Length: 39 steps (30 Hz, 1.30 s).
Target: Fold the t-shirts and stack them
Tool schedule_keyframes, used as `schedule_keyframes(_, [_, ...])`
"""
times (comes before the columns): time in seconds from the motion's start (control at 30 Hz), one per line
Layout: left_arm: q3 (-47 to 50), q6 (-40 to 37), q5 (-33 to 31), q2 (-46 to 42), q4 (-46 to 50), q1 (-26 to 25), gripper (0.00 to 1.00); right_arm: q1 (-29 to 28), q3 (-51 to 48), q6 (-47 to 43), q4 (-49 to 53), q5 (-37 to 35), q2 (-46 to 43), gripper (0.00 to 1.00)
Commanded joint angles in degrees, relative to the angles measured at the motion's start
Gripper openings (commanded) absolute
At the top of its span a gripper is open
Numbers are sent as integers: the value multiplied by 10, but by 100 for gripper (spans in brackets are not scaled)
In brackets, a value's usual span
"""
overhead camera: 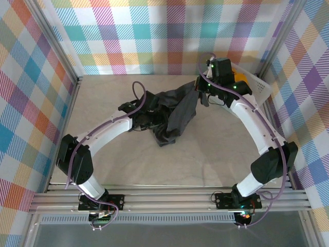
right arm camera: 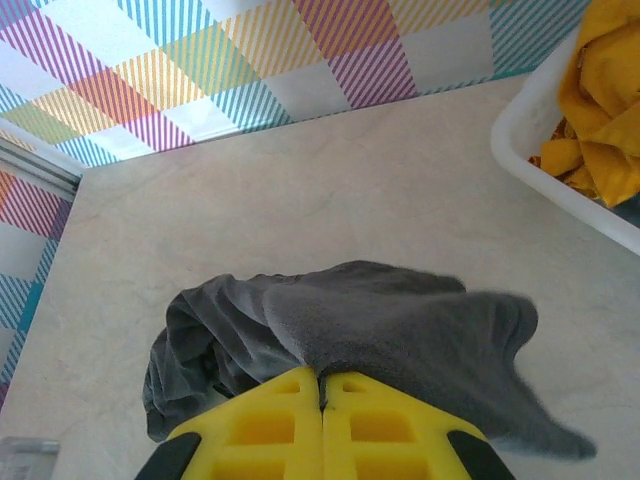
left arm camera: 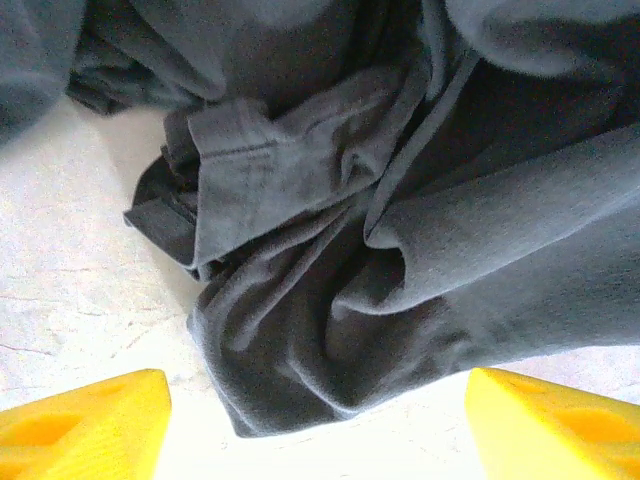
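T-shirts two: charcoal t-shirt [overhead camera: 172, 121] pinched by right gripper [right arm camera: 322, 385]; yellow t-shirt [right arm camera: 600, 90] in one basket [right arm camera: 540, 150]. Left gripper [left arm camera: 318, 400] wide.

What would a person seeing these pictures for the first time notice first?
The crumpled charcoal t-shirt at mid-table stands out, one edge pinched in the shut right gripper. The left gripper hovers open over its folds. A mustard t-shirt lies in the white basket at the far right.

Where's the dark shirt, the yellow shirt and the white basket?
dark shirt [overhead camera: 181, 116]: top view, draped middle panel.
yellow shirt [right arm camera: 605, 90]: right wrist view, bunched folds.
white basket [right arm camera: 525, 105]: right wrist view, corner rim.
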<state>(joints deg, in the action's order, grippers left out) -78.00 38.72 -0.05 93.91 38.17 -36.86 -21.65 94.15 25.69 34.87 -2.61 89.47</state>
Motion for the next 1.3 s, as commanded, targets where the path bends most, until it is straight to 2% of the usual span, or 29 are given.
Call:
schedule_keyframes(0.0, [-12, 7, -18, 4, 20, -11, 78, 5, -16, -15, 8, -11, -37, 0])
schedule_keyframes(0.1, [-17, 76, -79, 19, 80, -7, 75, 7, -32, -17, 17, -25, -53, 0])
schedule_keyframes(0.17, [-6, 123, -89, 35, 110, 3, 79, 13, -39, -14, 33, -52, -68, 0])
schedule_keyframes(0.3, [49, 207, -55, 30, 56, 30, 91, 19, -65, -15, 60, -85, -105, 0])
schedule_keyframes(0.47, [66, 274, -48, 44, -32, 94, 96, 22, -128, -9, 79, -70, -147, 0])
schedule_keyframes(0.57, [36, 296, -16, 89, -84, 115, 96, 22, -163, 7, 93, -54, -166, 0])
schedule_keyframes(0.7, [-75, 301, -18, 195, -20, 119, 96, 22, -206, 18, 111, -33, -190, 0])
schedule_keyframes(0.77, [-104, 314, -20, 237, -22, 127, 96, 22, -229, 19, 111, -16, -203, 0])
schedule_keyframes(0.8, [-113, 323, -18, 257, -37, 133, 92, 21, -239, 18, 110, -4, -208, 0])
schedule_keyframes(0.83, [-123, 326, -13, 277, -57, 138, 83, 22, -247, 18, 112, 8, -212, 0])
schedule_keyframes(0.87, [-135, 325, -8, 295, -72, 143, 68, 21, -254, 18, 112, 21, -214, 0])
schedule_keyframes(0.93, [-184, 322, 12, 341, -89, 157, 24, 21, -271, 15, 102, 65, -217, 0])
schedule_keyframes(0.97, [-207, 317, 21, 357, -98, 163, 13, 19, -279, 14, 93, 89, -219, 0])
schedule_keyframes(1.07, [-308, 292, 24, 391, -117, 177, 0, 2, -309, 8, 47, 163, -224, 0])
schedule_keyframes(1.17, [-445, 269, 33, 435, -114, 190, 0, -35, -322, 2, -5, 237, -212, 0])
schedule_keyframes(1.27, [-621, 247, 51, 501, -92, 195, 0, -77, -312, 16, -46, 310, -169, 0])
